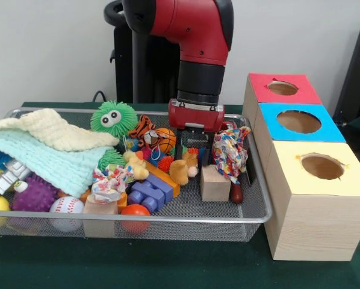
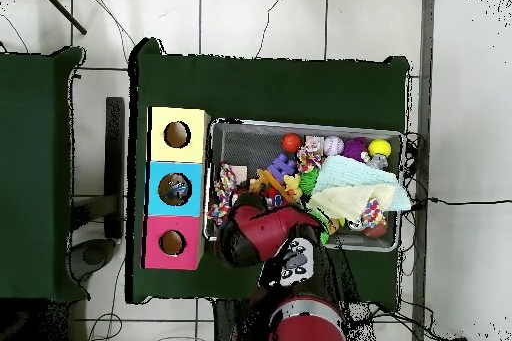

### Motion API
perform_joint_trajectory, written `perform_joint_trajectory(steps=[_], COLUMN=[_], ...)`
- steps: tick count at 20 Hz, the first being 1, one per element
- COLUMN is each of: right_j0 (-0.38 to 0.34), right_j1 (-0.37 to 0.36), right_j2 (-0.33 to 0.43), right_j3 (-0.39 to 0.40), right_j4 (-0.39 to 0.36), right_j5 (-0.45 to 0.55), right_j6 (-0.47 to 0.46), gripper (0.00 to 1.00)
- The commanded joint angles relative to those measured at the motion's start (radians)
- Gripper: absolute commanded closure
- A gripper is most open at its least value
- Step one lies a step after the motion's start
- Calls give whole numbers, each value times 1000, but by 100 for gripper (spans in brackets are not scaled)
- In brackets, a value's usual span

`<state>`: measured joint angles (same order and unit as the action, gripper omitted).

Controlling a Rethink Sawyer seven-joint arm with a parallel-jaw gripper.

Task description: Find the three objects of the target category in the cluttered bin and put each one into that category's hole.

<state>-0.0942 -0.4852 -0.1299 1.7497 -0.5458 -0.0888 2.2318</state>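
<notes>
Gripper [image 1: 195, 158] low in bin [image 1: 255, 208], fingers astride small plush toy [image 1: 181, 170].

We see a wire mesh bin [image 1: 168, 218] crammed with toys on the green counter [image 1: 168, 265], and beside it a row of three wooden boxes touching end to end, each with a round hole in its coloured top: the red box [image 1: 282, 88] farthest back, the blue box [image 1: 298, 121] in the middle, the yellow box [image 1: 322, 167] nearest. From overhead something lies inside the blue hole. In the bin, a plain wooden cube [image 1: 215, 183] stands upright near the boxes, a knotted rope toy [image 1: 230, 152] leans just behind it, and blue bricks [image 1: 150, 193] rest near the middle, beside an orange ball [image 1: 135, 211] at the front rim.
</notes>
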Motion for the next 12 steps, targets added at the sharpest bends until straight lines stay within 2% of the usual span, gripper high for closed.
perform_joint_trajectory(steps=[1,8,12], right_j0=[-17,-128,-240], right_j1=[35,-114,-253], right_j2=[-36,105,222], right_j3=[-85,12,91], right_j4=[114,51,41], right_j5=[-110,-31,78], right_j6=[163,105,62], gripper=[0,0,0])
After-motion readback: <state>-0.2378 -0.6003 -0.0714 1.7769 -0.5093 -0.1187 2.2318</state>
